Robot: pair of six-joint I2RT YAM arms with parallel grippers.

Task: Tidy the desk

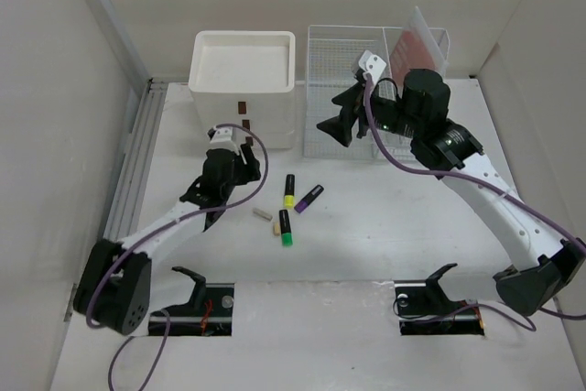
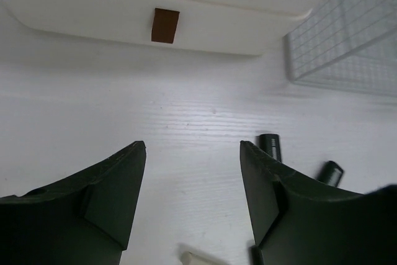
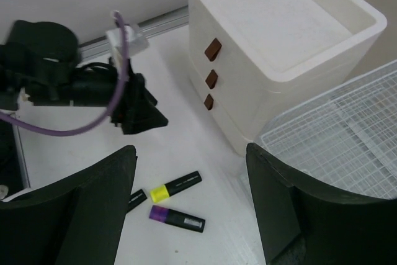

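**Both grippers released, nothing held**

The white worktop spreads from the arm bases to the back wall. Near its middle lie a green highlighter, a small white stick, a yellow highlighter and a purple highlighter. Just beyond them the left gripper hangs low over bare worktop, jaws apart and empty, facing the cream drawer box. The right gripper, raised in front of the wire rack, gapes wide and grasps nothing.
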